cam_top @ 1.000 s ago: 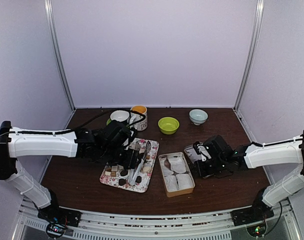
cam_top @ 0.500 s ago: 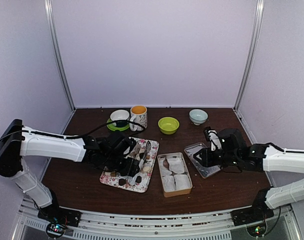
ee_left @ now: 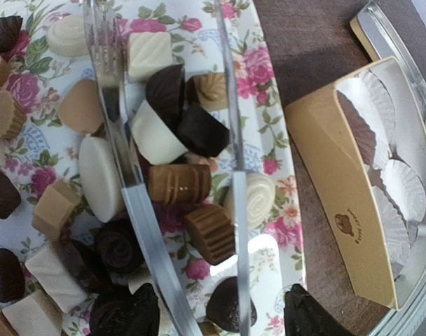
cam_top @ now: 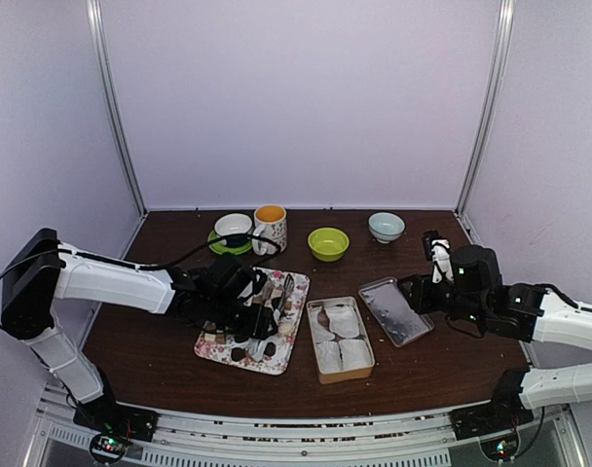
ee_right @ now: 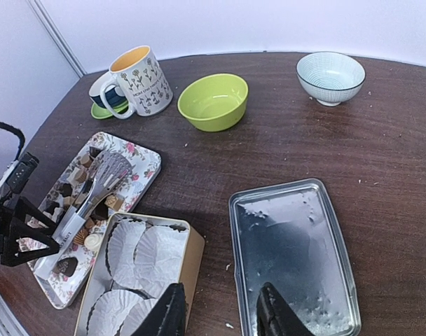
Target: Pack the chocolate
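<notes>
Tan metal is sitting nearest, low in the middle of the frame: a tin lined with white paper cups. Left of it, the chocolate is lying heaped on a floral tray, with tongs across it and the left fingers standing spread either side of them. Right of the tin, the right fingers are hanging parted and empty beside a silver lid. Farther up the dark surface, a mug, a green bowl and a pale bowl are standing in a row.

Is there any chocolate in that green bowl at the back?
No, the right wrist view shows the green bowl holding nothing, only its bare green inside.
</notes>
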You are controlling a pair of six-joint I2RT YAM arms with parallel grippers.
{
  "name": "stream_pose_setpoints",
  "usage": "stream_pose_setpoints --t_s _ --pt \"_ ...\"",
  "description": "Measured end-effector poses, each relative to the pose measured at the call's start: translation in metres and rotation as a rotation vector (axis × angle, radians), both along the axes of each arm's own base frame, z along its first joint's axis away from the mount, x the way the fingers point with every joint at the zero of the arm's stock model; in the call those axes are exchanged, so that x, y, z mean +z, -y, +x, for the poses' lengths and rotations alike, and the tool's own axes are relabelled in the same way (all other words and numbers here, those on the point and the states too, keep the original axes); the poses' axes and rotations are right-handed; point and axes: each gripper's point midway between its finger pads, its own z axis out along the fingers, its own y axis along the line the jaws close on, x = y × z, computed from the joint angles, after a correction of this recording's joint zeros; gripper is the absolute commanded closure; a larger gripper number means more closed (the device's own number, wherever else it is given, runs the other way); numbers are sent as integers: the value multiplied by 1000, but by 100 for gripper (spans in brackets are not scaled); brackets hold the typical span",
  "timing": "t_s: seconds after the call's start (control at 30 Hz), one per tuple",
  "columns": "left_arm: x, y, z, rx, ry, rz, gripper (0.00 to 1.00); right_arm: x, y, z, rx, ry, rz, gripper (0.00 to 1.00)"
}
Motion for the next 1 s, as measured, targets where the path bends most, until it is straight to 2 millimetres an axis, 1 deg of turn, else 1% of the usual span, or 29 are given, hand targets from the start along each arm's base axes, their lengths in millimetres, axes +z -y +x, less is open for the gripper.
stream_pose_setpoints --t_s 0.17,0.4,0.53,0.63,0.73,0.83,1.0 --pt "-7 -5 7 38 -28 0 37 4 3 1 -15 16 5 66" --pt "-11 -2 7 38 -40 -12 38 5 6 3 -26 21 2 66" --pt "-15 1 8 36 -44 -19 43 5 8 3 -35 24 2 66" --pt "-24 1 6 36 -64 -6 43 4 9 3 -38 26 2 66" --pt "-26 2 7 37 -64 -7 44 5 10 3 -39 29 5 66" --pt "-26 2 8 38 -65 0 51 7 10 3 -41 35 9 66" --pt "-26 0 7 38 -43 45 53 13 17 3 -69 60 13 66"
